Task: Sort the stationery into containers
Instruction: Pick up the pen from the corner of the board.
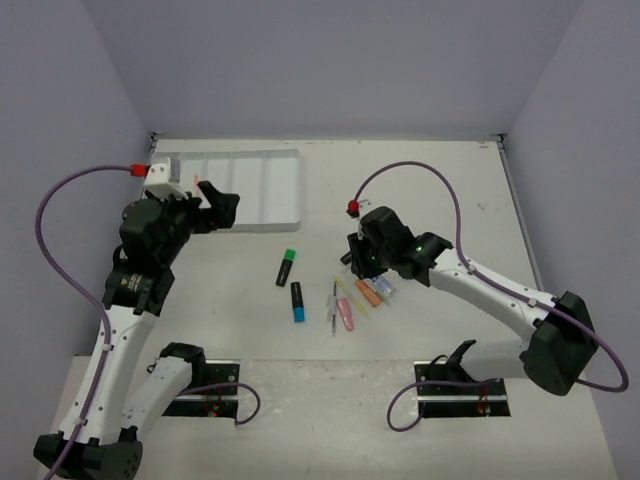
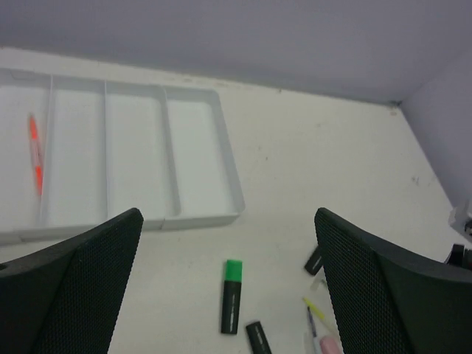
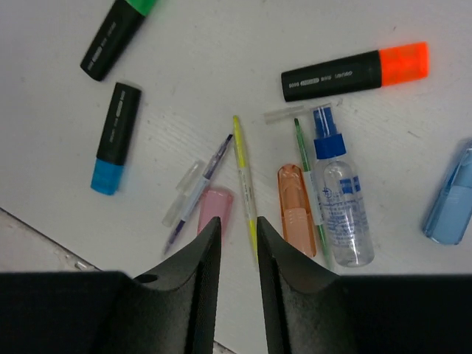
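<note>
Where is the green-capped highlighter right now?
The green-capped highlighter lies mid-table in the top view, left of centre, between the white tray and the blue-capped highlighter.

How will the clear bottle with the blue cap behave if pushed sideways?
The clear bottle lies on its side and looks round, so it would probably roll. Small see-through plastic suggests it is light. The green pen alongside would likely move with it.

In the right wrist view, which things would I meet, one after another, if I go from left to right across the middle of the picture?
blue-capped highlighter → pink eraser → yellow pen → orange eraser → bottle → blue eraser
</note>
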`<state>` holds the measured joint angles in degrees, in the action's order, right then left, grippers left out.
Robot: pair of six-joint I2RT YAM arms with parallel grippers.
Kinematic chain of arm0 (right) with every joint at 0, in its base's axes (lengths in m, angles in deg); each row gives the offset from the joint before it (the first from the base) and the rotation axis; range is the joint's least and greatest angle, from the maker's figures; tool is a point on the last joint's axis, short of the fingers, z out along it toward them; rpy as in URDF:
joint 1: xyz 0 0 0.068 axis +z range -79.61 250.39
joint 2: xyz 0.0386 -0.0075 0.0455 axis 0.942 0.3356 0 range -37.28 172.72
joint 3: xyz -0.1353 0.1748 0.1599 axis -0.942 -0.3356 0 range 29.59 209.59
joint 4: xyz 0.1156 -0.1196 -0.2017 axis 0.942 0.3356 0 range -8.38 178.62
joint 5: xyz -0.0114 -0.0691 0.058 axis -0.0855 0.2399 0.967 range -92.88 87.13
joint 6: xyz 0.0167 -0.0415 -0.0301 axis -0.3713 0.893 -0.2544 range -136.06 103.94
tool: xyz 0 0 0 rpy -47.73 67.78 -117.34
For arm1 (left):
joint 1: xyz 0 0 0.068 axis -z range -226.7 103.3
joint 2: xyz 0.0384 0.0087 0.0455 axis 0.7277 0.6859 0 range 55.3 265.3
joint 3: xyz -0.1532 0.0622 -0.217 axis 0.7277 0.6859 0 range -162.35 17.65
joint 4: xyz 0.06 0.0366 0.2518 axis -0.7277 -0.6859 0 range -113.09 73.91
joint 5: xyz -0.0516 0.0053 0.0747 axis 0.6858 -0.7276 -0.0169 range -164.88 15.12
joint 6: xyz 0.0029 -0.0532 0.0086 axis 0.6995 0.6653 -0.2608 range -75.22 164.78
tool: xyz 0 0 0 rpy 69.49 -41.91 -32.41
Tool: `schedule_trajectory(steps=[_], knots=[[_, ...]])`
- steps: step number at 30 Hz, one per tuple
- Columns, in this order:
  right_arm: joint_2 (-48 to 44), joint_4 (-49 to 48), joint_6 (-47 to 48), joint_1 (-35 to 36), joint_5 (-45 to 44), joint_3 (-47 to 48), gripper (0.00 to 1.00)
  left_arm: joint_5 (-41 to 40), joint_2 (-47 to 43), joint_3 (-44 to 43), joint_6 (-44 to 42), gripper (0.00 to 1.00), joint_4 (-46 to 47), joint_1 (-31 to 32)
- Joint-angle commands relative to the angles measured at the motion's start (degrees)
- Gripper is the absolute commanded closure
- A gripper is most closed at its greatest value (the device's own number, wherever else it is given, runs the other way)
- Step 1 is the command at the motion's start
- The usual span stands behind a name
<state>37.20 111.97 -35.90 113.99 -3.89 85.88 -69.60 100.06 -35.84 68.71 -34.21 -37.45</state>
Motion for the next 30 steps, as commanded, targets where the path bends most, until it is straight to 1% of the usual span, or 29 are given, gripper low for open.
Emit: schedule_trajectory(steps=[1,2,4,7,13,21,28,30], knots=[[4.6,3.2,1.1,2.8,-3.3,1.5,0.73,5.9,-3.9,6.1,-5.4,0.0,-5.5,0.0],[4.7,3.1,1.4,3.1,-3.1,1.5,0.73,6.5,-4.3,7.0,-5.9,0.0,-5.7,-0.1],[8.7,3.5,2.0,3.4,-2.9,2.4,0.73,6.8,-5.2,10.4,-6.2,0.0,-5.7,0.0],[12.1,3.8,2.6,3.9,-3.8,3.3,0.73,6.1,-6.5,12.8,-5.7,0.0,-4.5,0.0],[18.7,4.0,3.7,4.2,-3.2,4.6,0.73,7.1,-5.9,13.5,-6.2,0.0,-3.4,0.5],[23.4,3.7,4.5,4.5,-2.7,5.6,0.74,7.9,-5.8,13.9,-6.2,0.0,-3.0,0.9],[26.6,3.5,4.7,4.5,-2.1,6.6,0.78,7.9,-5.7,13.9,-6.1,0.0,-2.8,1.0],[27.5,3.8,4.8,4.6,-2.1,7.0,0.82,7.9,-5.7,14.0,-6.1,0.0,-2.8,1.0]])
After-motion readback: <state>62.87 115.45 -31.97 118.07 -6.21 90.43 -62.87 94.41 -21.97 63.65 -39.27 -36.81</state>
